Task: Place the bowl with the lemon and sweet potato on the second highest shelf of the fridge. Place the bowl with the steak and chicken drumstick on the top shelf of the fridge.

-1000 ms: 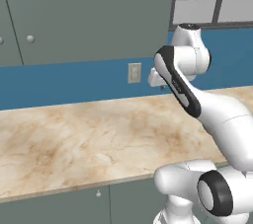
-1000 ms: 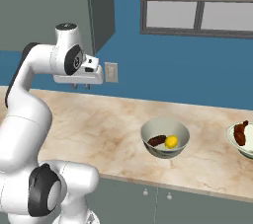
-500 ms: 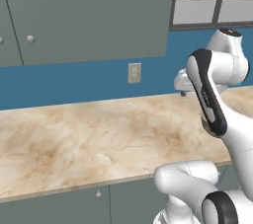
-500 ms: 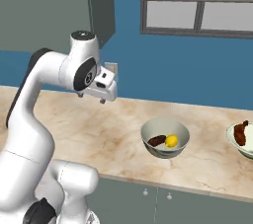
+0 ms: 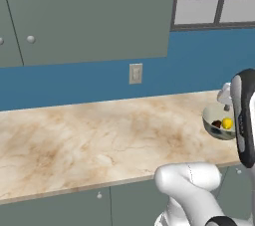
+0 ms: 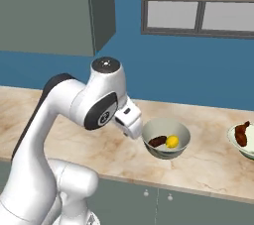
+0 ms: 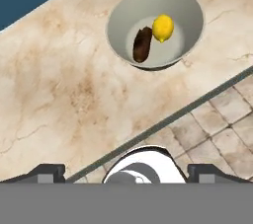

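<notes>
Above the marble counter (image 7: 59,85) — gripper (image 7: 126,172) spread wide, holding nothing, touching nothing | grey bowl (image 7: 156,26) rests about midway between the counter's front edge and the wall — lemon (image 7: 163,27) and dark sweet potato (image 7: 142,44) touching inside | second bowl with chicken drumstick (image 6: 242,134) sits apart, further right

A bowl (image 6: 166,139) is sitting on the counter (image 6: 213,162) about midway between its front edge and the wall, holding the lemon (image 6: 172,141) with what is probably a sweet potato (image 6: 158,141) touching it on the left. A second bowl (image 6: 244,141) with the chicken drumstick (image 6: 242,133) is standing further right. A wall socket (image 5: 135,73) is sitting on the far wall above the counter.
</notes>
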Motion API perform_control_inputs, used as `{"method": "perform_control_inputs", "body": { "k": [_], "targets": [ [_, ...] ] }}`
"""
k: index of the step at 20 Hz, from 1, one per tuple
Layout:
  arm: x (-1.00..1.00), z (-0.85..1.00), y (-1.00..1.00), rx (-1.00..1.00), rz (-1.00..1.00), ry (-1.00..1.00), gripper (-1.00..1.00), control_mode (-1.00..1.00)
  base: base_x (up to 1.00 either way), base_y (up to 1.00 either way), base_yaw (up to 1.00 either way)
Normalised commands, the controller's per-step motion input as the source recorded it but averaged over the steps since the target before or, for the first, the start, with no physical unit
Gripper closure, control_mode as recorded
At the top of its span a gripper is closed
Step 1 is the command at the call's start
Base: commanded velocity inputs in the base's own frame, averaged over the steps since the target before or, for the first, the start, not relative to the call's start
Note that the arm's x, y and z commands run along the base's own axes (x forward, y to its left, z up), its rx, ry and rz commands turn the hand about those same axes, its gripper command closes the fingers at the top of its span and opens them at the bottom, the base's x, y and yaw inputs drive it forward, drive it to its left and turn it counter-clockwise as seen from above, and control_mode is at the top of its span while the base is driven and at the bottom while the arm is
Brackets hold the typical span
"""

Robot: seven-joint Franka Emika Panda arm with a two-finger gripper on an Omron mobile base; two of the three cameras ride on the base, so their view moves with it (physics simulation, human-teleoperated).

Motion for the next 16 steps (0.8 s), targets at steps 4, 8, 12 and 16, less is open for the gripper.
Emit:
{"method": "perform_control_inputs", "body": {
  "k": [4, 8, 12, 16],
  "targets": [
    [-0.10, -0.32, -1.00, 0.08, -0.54, 0.11, -1.00, -1.00, 0.00, 0.00, 0.00],
    [0.13, -0.49, -1.00, 0.14, -0.46, 0.12, -1.00, -1.00, 0.00, 0.00, 0.00],
    [0.50, -0.31, -0.97, 0.18, -0.15, 0.13, -1.00, -1.00, 0.00, 0.00, 0.00],
    [0.09, -0.22, -0.58, 0.27, -0.01, 0.02, -1.00, -1.00, 0.00, 0.00, 0.00]
  ]
}}
